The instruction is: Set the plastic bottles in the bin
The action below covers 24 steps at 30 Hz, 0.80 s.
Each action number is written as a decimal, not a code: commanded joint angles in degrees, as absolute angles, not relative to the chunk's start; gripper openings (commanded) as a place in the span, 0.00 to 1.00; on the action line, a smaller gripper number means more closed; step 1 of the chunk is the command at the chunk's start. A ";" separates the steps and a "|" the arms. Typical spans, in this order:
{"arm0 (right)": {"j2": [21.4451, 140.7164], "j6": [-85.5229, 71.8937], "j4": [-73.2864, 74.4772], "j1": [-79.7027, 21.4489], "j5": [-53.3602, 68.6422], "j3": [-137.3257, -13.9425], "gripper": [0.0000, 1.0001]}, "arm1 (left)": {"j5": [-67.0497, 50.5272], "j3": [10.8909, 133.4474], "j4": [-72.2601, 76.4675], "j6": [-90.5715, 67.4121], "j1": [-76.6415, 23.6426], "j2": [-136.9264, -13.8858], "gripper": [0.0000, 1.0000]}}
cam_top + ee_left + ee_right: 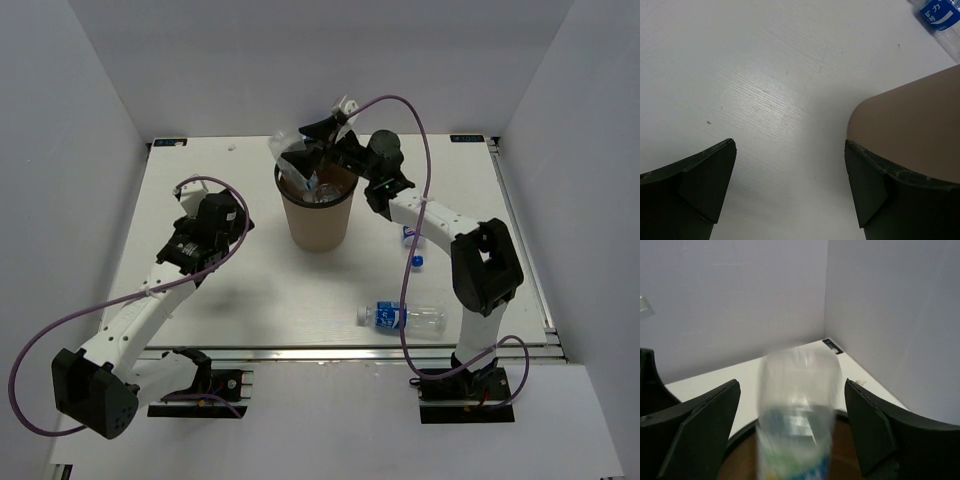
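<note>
Hovering over the tapered brown bin (pixel 318 222), the right hand (pixel 791 390) gapes around a clear bottle (pixel 797 412).

In the top view the bin (pixel 318 222) stands on the table (pixel 200 310) just above the frame's centre. The right gripper (pixel 312 158) hangs over the bin's mouth. In the right wrist view a first bottle (pixel 797 410) sits between that gripper's spread fingers, apart from both, over the bin's rim. The left gripper (pixel 222 215) is left of the bin and near it, with nothing between its fingers. A second bottle (pixel 402 317) lies on its side at lower right of centre, well apart from the bin. A third bottle (pixel 416 261), partly hidden under the right arm, lies between the two.
</note>
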<state>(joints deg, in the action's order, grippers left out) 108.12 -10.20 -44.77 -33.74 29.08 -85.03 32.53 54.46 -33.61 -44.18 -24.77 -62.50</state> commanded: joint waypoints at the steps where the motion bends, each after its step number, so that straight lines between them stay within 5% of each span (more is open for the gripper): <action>1: 104.16 -9.85 -46.49 -33.57 29.97 -82.63 0.89 | 34.18 54.93 -33.74 -43.94 -24.87 -62.49 0.98; 14: 88.78 -7.21 -35.71 -32.08 17.44 -76.46 0.89 | 33.57 53.17 -33.05 -44.21 -24.87 -62.14 0.98; 20: 82.27 -10.44 -5.67 -27.52 -9.07 -78.75 0.89 | 33.14 52.56 -32.35 -44.30 -24.87 -62.31 0.98; 24: 76.84 -21.26 7.91 -21.80 -13.87 -71.92 0.89 | 33.22 52.12 -31.91 -44.30 -24.87 -63.36 0.98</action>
